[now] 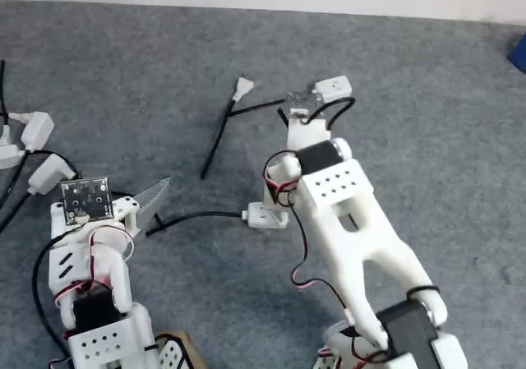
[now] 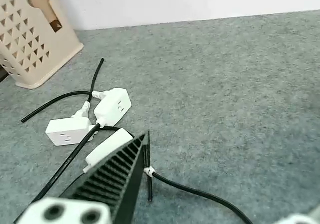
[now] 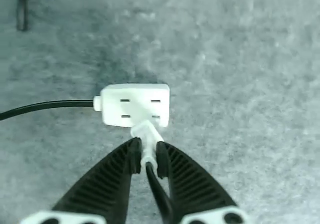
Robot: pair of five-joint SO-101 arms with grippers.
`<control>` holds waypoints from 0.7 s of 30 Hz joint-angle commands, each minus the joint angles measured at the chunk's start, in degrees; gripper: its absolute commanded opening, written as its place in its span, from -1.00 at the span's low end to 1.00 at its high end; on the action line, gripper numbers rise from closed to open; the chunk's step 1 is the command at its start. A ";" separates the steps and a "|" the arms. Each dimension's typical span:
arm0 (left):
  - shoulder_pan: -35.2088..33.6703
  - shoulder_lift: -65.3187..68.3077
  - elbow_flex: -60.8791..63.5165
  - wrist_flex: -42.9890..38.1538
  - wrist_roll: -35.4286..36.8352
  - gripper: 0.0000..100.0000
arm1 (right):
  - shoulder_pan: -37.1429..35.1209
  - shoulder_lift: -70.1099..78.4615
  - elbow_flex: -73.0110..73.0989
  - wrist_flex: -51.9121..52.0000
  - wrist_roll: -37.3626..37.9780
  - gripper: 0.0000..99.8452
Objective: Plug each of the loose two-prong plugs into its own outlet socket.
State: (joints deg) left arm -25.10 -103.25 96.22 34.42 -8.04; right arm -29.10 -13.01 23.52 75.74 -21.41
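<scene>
— At the far left of the grey carpet (image 1: 123, 65), what lies there?

— Three white blocks bunched together on black cords. From high up they read as plain lumps. The left wrist view brings out the slot pairs on the near outlet (image 2: 116, 104) and the flat outlet (image 2: 65, 130). The third block (image 2: 107, 144) is half behind the left gripper (image 2: 146, 136), so it is probably an outlet too. That view also takes in a tan basket (image 2: 30, 29) by the wall.

— And that gripper?

— It sits low over the carpet, just beside those blocks, with a black cord (image 2: 200, 194) passing its tip. It is spread nearly wide open.

— Toward the middle?

— A middle outlet (image 1: 263, 215) lies on its cord. Farther back, a loose plug (image 1: 242, 87) lies apart from every socket.

— On the right?

— The right gripper (image 3: 146, 146) is pinched on the held plug (image 3: 145, 133), whose nose touches the edge of the middle outlet. The right wrist view shows two slot pairs on that outlet's upper face. Whether the prongs are seated cannot be seen.

— The count?

— Five outlet blocks, counting the doubtful one, plus four plugs (two already in the left outlets), two grippers and one basket.
</scene>
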 commanded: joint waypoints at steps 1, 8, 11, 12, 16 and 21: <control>-0.57 -0.57 0.84 -1.23 0.62 0.02 | 1.54 0.40 -0.57 -0.40 -3.96 -0.99; -0.57 -0.57 0.84 -1.23 0.53 0.02 | 1.63 0.31 -2.95 -0.40 -8.26 -0.98; -0.57 -0.57 0.84 -1.23 0.44 0.02 | 1.63 0.22 -6.20 0.84 -9.05 -0.98; -0.57 -0.57 0.84 -1.23 0.44 0.02 | 1.63 0.22 -7.16 1.36 -10.46 -0.98; -0.57 -0.57 0.84 -1.23 0.44 0.02 | 1.63 0.40 -8.48 1.27 -12.57 -0.98; -0.57 -0.57 0.84 -1.23 0.44 0.02 | 1.71 0.75 -7.60 1.19 -12.57 -0.98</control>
State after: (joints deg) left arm -25.10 -103.25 96.22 34.42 -8.04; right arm -28.31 -11.69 17.98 76.79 -33.27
